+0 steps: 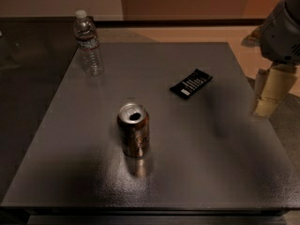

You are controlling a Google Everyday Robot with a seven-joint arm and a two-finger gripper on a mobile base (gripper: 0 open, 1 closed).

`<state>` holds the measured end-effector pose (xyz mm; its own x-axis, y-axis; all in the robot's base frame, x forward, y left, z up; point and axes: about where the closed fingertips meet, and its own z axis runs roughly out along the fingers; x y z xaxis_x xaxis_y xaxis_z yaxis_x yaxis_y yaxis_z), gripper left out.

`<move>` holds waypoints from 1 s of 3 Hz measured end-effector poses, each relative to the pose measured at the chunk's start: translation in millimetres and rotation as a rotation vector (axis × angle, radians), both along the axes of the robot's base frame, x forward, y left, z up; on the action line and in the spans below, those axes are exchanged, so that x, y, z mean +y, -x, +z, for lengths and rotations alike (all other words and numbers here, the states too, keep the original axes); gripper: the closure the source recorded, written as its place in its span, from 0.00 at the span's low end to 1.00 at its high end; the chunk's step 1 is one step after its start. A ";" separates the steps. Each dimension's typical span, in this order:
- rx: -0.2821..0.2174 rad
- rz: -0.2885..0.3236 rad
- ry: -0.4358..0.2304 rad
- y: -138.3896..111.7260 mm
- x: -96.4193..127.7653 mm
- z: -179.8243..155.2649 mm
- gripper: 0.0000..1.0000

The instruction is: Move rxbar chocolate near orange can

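The rxbar chocolate (191, 83) is a flat black wrapper with white text, lying flat on the grey table (197, 172), right of centre and towards the back. The orange can (134, 129) stands upright near the table's middle, its opened silver top showing. The bar lies up and to the right of the can, well apart from it. My gripper (266, 108) hangs at the right edge of the view, beside the table's right edge and to the right of the bar. It holds nothing that I can see.
A clear plastic water bottle (88, 43) with a white cap stands upright at the table's back left corner. A dark counter (28, 69) adjoins the table on the left. Tan floor lies beyond the back and right edges.
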<state>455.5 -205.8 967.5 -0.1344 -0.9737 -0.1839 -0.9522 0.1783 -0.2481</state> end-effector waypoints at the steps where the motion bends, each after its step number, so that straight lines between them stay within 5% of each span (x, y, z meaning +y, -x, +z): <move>1: 0.009 0.093 0.006 -23.8 13.1 -13.2 0.00; 3: 0.035 0.304 0.013 -70.9 40.0 -39.3 0.00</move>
